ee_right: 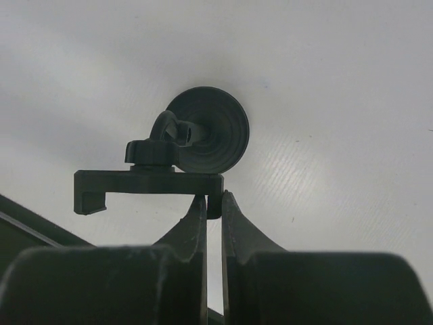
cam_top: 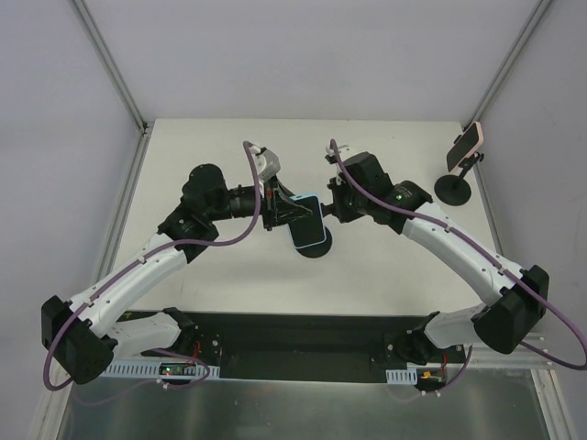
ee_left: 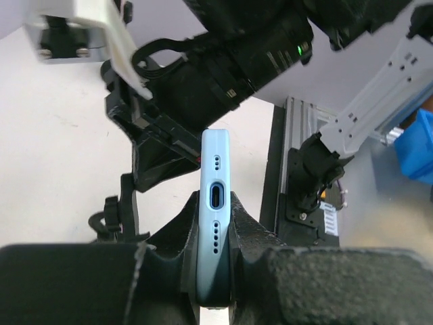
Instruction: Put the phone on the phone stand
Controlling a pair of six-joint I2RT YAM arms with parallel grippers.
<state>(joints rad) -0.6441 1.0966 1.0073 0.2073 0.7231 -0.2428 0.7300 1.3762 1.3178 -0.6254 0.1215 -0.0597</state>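
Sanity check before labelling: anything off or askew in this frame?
Nothing spilled or broken. One oddity: a second stand at the far right corner already carries a pink phone. The right pincer is shut on the near stand, left pincer on the blue phone.

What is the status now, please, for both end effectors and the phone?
Left end effector shut on phone. Right end effector shut on stand. Phone not yet seated. Nothing seen blocking.

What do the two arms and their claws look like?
The left arm and right arm have white links and black joints. A purple cable runs along each. The left claw and right claw are black, with tapering fingers. A green light shows near the right wrist.
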